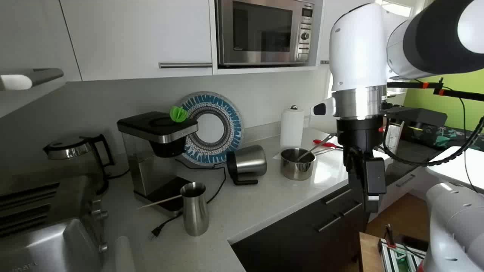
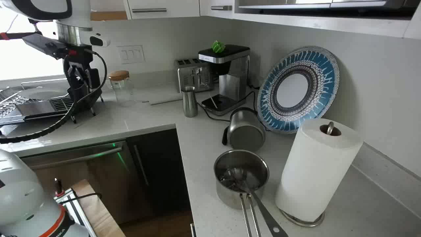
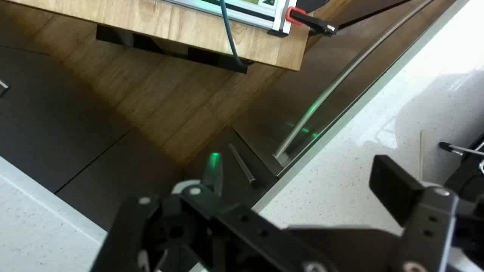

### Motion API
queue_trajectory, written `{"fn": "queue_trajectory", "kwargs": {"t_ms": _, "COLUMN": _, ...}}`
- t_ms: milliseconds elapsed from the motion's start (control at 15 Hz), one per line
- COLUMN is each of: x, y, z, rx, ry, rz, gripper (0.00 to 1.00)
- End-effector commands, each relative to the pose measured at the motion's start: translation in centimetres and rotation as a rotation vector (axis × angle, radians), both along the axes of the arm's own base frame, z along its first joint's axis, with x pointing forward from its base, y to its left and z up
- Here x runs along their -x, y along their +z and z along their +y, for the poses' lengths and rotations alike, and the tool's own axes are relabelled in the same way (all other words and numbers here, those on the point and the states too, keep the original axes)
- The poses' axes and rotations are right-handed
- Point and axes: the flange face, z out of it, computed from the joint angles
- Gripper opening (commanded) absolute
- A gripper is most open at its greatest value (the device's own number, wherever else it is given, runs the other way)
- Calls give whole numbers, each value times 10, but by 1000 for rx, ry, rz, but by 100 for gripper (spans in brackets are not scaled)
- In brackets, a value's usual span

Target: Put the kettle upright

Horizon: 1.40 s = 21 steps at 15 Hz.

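The kettle (image 1: 252, 160) is a squat steel vessel with a dark rim end and black handle. It lies on its side on the counter, in front of the round blue-patterned plate. Its dark end points toward the coffee machine and its handle is low on the front side. Its flat base faces the camera in an exterior view (image 2: 246, 135). My gripper (image 1: 369, 200) hangs in the air, well away from the kettle, past the counter's front edge. In the wrist view, the fingers (image 3: 298, 170) are wide apart with nothing between them. The kettle is out of the wrist view.
A steel pot (image 1: 297, 168) holding a ladle stands beside the kettle, with a paper towel roll (image 2: 319, 171) behind. The coffee machine (image 1: 159, 162), tall steel jug (image 1: 195, 211) and toaster (image 1: 53, 226) stand on the other side. The patterned plate (image 2: 269, 98) leans on the wall.
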Motion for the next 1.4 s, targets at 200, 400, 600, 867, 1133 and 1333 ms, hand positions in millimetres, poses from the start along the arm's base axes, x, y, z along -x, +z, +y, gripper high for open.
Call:
{"fn": "queue_trajectory", "kwargs": {"t_ms": 200, "x": 0, "y": 1, "z": 0, "rx": 0, "ry": 0, "rz": 1, "gripper": 100}}
{"fn": "queue_trajectory", "kwargs": {"t_ms": 400, "x": -9, "y": 10, "z": -2, "rx": -111, "ry": -90, "rz": -1, "gripper": 100}}
{"fn": "queue_trajectory", "kwargs": {"t_ms": 600, "x": -40, "y": 15, "z": -16, "rx": -204, "ry": -202, "rz": 57, "gripper": 100}}
{"fn": "queue_trajectory", "kwargs": {"t_ms": 867, "x": -75, "y": 6, "z": -50, "rx": -244, "ry": -396, "rz": 93, "gripper": 100}}
{"fn": "queue_trajectory", "kwargs": {"t_ms": 1133, "x": -110, "y": -16, "z": -86, "rx": -242, "ry": -615, "rz": 92, "gripper": 100}}
{"fn": "queue_trajectory", "kwargs": {"t_ms": 1333, "x": -117, "y": -29, "z": -106, "rx": -324, "ry": -676, "rz": 125, "gripper": 100}}
